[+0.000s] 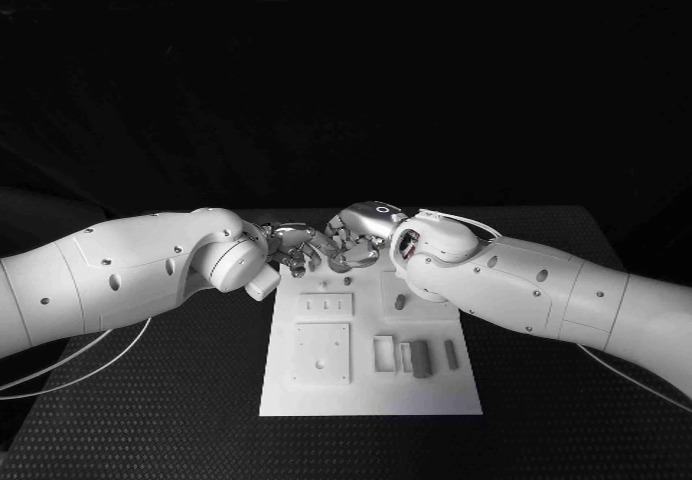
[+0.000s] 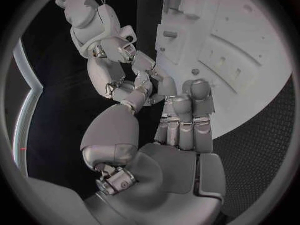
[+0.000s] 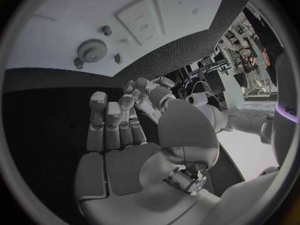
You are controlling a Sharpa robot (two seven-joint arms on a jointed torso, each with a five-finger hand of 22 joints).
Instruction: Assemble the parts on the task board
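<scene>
The black table (image 1: 173, 420) spreads under me, and the white task board (image 1: 368, 395) lies in the middle of it, square to my body. My two arms reach in from either side and meet above the board's far edge. My left hand (image 1: 293, 248) and my right hand (image 1: 351, 246) hang there fingertip to fingertip, fingers curled towards each other; whether a part sits between them I cannot tell. On the board, a raised square plate (image 1: 322, 352) sits on its left half, with a smaller slotted plate (image 1: 327, 303) beyond it. Grey parts (image 1: 420, 358) lie side by side on the right half, and a gear (image 3: 92, 50) rests near the far end.
</scene>
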